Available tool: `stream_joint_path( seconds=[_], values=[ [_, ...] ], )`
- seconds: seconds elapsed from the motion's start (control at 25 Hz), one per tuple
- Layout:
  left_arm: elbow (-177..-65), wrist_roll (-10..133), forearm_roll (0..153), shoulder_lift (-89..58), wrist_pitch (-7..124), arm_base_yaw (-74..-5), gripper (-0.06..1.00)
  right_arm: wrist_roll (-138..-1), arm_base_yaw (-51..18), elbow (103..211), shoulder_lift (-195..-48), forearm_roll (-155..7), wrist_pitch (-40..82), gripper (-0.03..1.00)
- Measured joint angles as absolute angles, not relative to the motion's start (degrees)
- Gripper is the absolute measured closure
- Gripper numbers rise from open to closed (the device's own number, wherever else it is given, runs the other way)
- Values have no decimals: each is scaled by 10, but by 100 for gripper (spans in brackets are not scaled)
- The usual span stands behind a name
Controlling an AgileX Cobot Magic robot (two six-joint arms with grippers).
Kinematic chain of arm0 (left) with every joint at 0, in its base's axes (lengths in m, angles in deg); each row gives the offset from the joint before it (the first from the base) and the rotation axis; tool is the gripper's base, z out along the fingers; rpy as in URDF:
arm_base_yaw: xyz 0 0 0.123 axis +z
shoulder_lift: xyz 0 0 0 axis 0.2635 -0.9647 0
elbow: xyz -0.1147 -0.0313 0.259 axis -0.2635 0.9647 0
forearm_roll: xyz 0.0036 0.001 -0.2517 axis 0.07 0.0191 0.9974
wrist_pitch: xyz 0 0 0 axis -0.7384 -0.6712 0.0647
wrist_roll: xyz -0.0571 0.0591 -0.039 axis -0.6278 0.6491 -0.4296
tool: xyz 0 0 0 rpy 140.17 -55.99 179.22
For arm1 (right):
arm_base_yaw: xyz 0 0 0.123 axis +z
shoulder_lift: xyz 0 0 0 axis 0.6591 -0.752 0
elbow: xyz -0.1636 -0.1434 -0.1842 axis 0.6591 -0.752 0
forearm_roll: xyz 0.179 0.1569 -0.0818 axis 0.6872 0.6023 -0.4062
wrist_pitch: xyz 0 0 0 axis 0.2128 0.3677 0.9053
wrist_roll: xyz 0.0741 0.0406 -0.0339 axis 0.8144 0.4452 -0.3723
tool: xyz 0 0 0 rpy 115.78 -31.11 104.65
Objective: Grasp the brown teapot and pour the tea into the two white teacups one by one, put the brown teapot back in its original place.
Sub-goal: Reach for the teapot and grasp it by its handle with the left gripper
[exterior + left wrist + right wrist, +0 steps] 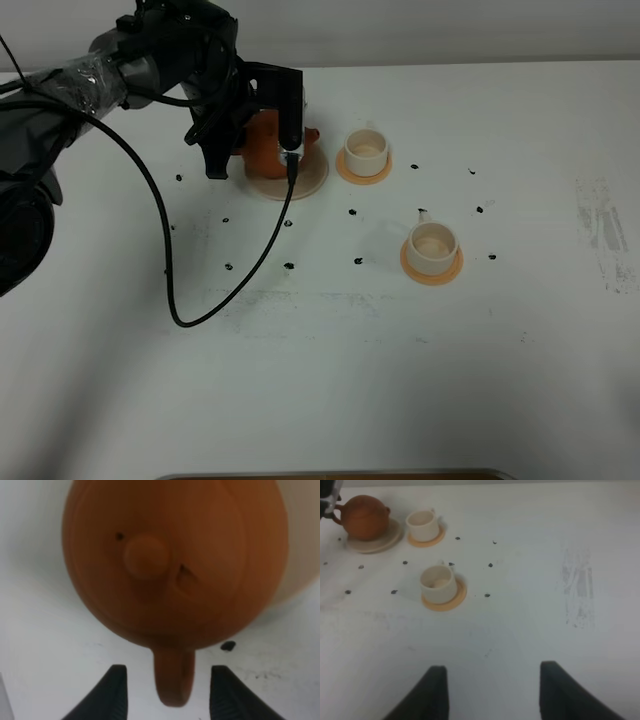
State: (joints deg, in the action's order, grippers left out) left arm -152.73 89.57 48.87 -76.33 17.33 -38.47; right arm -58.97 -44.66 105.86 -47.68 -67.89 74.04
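Observation:
The brown teapot (268, 140) stands on the cream saucer (310, 175) at the back left of the table. My left gripper (253, 160) hangs over it, open. In the left wrist view its two fingers (116, 692) stand on either side of the teapot's loop handle (172, 680) with gaps to it, below the lidded body (170, 560). One white teacup (365, 149) sits on an orange coaster right of the saucer. The other (432, 245) sits on its coaster nearer the front. My right gripper (492, 695) is open and empty, far from the teapot (364, 516) and cups (438, 583).
A black cable (170, 290) hangs from the left arm and loops over the table left of the cups. Small black marks (358, 261) dot the white tabletop around the cups. A scuffed patch (605, 230) lies at the right. A brown edge (330, 474) shows at the front.

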Motion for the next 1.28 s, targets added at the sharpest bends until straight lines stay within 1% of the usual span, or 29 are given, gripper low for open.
stream_joint_path(
  seconds=[0.28, 0.44, 0.68, 0.72, 0.8, 1.28],
  values=[
    [-1527, 883, 489, -774, 176, -385, 54, -590, -447, 1059, -477, -679, 740, 53],
    [-1527, 872, 488, -774, 174, -385, 58, -590, -447, 1059, -477, -679, 740, 53],
    [-1527, 868, 487, -774, 172, -385, 69, -590, -447, 1059, -477, -679, 740, 53],
    [-1527, 868, 487, -774, 172, -385, 72, -590, -447, 1059, -477, -679, 740, 53],
    [-1527, 868, 486, -774, 172, -385, 81, -590, -447, 1059, -477, -679, 740, 53],
    [-1527, 868, 521, -767, 164, -381, 82, -590, -447, 1059, -477, -679, 740, 53]
  ],
)
